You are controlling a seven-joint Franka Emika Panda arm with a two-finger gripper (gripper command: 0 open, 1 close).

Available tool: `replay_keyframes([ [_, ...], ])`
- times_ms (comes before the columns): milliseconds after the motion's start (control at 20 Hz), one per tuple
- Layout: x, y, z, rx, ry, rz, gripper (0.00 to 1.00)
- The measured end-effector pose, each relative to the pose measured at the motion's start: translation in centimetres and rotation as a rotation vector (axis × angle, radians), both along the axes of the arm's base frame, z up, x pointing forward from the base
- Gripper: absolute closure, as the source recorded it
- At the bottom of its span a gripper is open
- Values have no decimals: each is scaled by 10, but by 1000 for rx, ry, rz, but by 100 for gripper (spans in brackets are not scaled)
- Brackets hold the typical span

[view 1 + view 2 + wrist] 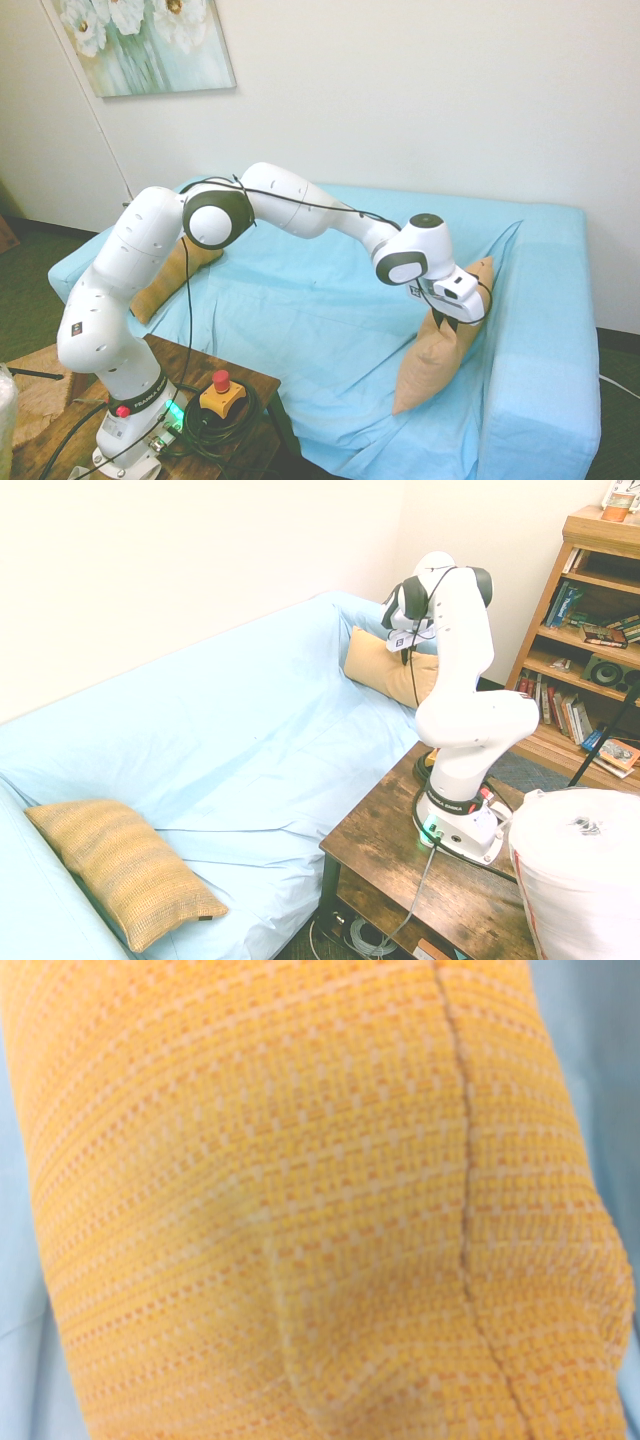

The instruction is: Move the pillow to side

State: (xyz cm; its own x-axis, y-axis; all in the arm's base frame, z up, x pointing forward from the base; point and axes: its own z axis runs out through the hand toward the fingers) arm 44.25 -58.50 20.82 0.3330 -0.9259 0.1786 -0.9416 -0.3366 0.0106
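The peach pillow [438, 355] stands on end at the right end of the sofa seat, leaning against the light blue sofa side [540, 380]. My gripper [456, 316] comes down on the pillow's upper part and is shut on its fabric; the fingers are buried in the cushion. From the other side, the pillow [380, 668] lies against the far sofa side [352, 612], with the gripper [407, 656] right over it. Ribbed orange pillow fabric [300, 1200] fills the wrist view, puckered into a fold.
A darker striped cushion [120, 872] leans at the opposite sofa arm, also seen behind my arm [165, 282]. A wooden table [385, 830] in front of the sofa carries a red stop button [221, 391]. A bookshelf [590, 650] and a white bag [585, 875] stand nearby.
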Motion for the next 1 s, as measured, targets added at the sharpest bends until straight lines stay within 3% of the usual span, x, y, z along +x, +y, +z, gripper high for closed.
replay_keyframes([
  [750,-25,-43,7,-4,-23,-87,0],
  [1000,-20,-47,33,-59,-65,-81,0],
])
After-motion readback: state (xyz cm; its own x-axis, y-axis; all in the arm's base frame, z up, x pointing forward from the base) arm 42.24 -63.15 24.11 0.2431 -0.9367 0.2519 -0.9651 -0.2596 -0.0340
